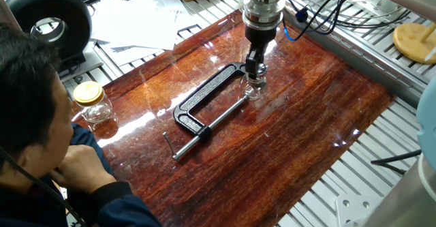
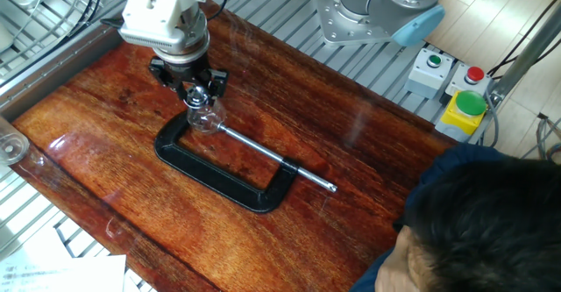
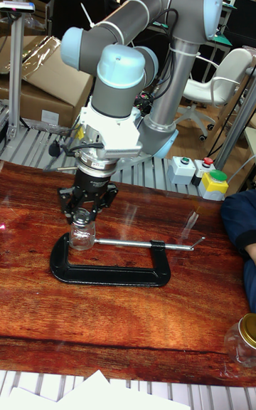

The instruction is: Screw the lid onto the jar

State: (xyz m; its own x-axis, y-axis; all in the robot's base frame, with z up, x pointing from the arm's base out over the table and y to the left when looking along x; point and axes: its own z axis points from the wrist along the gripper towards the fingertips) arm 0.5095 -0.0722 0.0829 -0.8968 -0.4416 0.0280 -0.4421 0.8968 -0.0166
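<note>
At the far end of the black C-clamp (image 2: 223,176), the gripper (image 2: 196,91) hangs straight down with its fingers closed around the lid (image 3: 82,218), which is held just above the mouth of the jar (image 2: 204,118). The jar stands upright on the wooden tabletop (image 2: 368,195), pinched between the clamp's jaw and its screw, mouth up, its long axis vertical. To thread it well, keep the wrist axis in line with the jar's, press down only lightly, and turn squarely so the thread does not cross.
</note>
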